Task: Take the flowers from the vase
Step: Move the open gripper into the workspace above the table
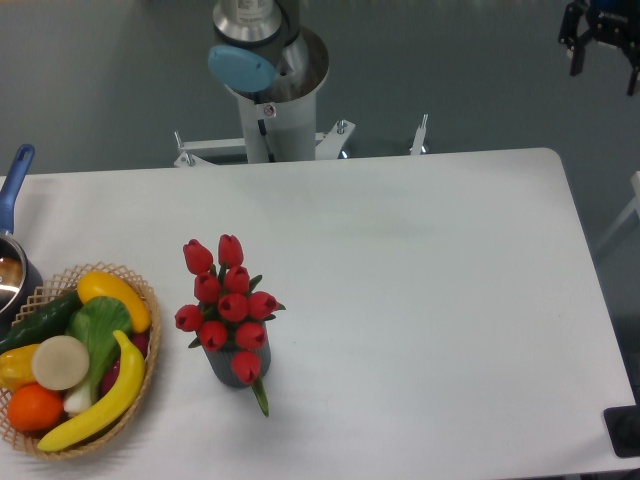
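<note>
Camera: red flowers [228,305] upright in grey vase [236,366]; claw [602,45] state unclear.

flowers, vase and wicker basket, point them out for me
flowers [232,305]: fixed camera view, on a red bud mid-bunch
vase [225,366]: fixed camera view, on its dark grey wall below the buds
wicker basket [143,385]: fixed camera view, on its woven right rim

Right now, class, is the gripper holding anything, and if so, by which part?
Nothing is held. The gripper is up at the top right, away from the table, and the flowers sit untouched in the vase.
</note>
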